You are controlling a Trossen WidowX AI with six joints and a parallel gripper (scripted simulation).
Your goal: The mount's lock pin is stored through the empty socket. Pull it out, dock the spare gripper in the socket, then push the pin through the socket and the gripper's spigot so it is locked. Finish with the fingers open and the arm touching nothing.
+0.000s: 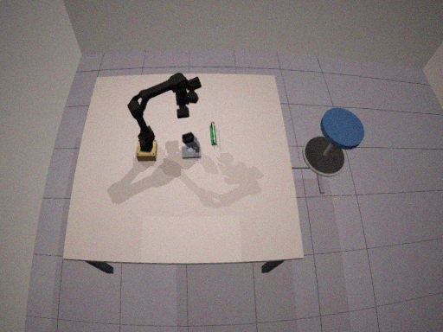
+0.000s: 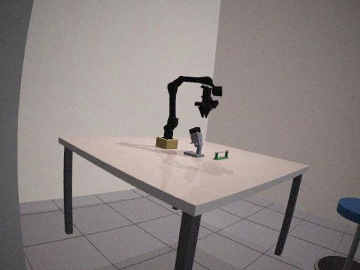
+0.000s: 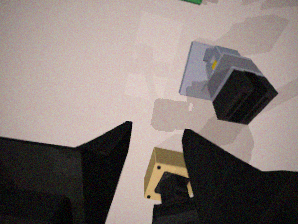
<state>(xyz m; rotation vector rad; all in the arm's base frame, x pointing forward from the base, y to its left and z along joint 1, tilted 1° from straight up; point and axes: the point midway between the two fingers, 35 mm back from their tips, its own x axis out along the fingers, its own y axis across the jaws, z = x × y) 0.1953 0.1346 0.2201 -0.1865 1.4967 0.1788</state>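
Note:
My gripper (image 1: pixel 182 114) (image 2: pixel 204 116) (image 3: pixel 157 131) is partly open and empty, high above the table and apart from the mount. The spare gripper (image 1: pixel 188 137) (image 2: pixel 195 131) (image 3: pixel 244 95), with a black end and grey body, stands tilted on the grey-blue mount (image 1: pixel 186 154) (image 2: pixel 190 153) (image 3: pixel 193 75). How deep it sits in the socket cannot be told. A small yellow spot (image 3: pixel 215 65) shows there in the wrist view. A thin pale bar with a red end (image 2: pixel 227 151), seemingly the lock pin, lies across a green rack (image 1: pixel 211 135) (image 2: pixel 221 158) beside the mount.
The arm's tan base block (image 1: pixel 146 156) (image 2: pixel 166 143) (image 3: pixel 170 158) is left of the mount in the top view. The table (image 1: pixel 108 233) (image 2: pixel 140 159) carries these things. A blue stool (image 1: pixel 342 128) (image 2: pixel 349 209) stands on the floor beyond the table's edge.

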